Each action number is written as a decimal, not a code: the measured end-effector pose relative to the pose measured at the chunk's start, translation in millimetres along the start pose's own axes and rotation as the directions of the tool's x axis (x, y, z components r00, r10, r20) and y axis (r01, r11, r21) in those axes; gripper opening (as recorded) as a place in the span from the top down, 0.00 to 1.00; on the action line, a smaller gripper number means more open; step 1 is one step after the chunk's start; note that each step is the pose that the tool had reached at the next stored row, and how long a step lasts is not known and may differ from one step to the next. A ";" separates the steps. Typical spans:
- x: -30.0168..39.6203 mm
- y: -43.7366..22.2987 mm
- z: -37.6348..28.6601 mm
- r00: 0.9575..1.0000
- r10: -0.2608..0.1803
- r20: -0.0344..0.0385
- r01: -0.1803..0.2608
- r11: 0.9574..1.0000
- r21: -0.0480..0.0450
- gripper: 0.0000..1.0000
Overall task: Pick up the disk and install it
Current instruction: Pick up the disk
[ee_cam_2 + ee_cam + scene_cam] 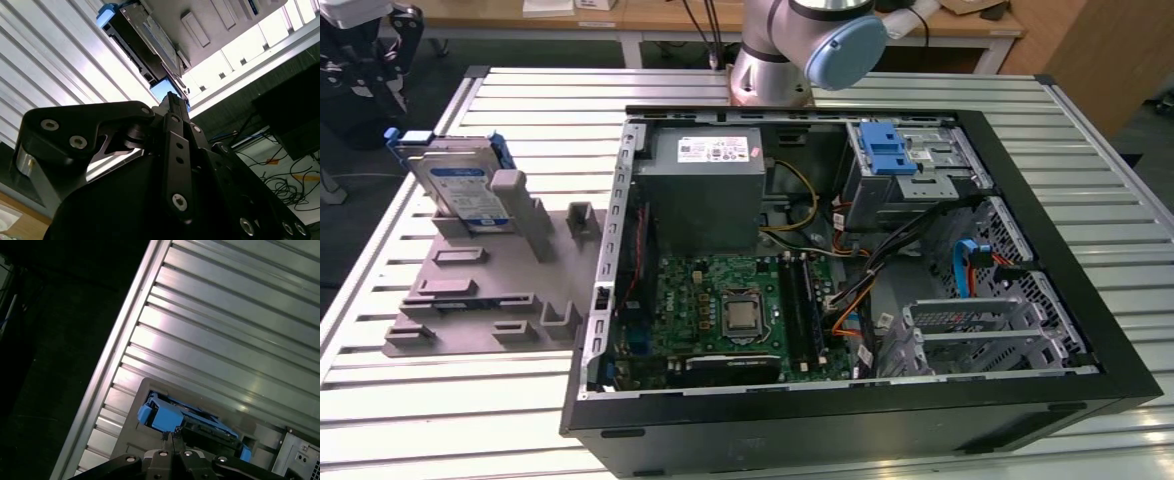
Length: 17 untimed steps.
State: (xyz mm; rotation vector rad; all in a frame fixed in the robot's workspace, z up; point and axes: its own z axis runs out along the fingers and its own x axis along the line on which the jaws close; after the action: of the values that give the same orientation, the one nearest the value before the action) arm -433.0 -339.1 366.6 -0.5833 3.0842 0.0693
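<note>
The disk stands on edge in a slot at the far end of a grey holder, on the exterior view's left. It is a silver drive with a white-and-blue label in a blue carrier bracket. In the first wrist view my gripper hangs above the disk, fingertips pressed together with nothing between them. In the second wrist view the gripper points at the blue bracket end of the disk, apart from it.
An open computer case lies on the slatted metal table beside the holder. Inside it are a grey power supply box, a motherboard and a silver drive bay with a blue latch. The arm's base stands behind the case.
</note>
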 end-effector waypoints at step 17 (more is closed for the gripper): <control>0.0 0.0 0.0 1.000 -0.011 0.000 0.011 1.000 0.000 0.89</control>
State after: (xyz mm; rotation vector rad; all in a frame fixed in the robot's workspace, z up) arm -433.0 -339.1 366.6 -0.6006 3.0811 0.0694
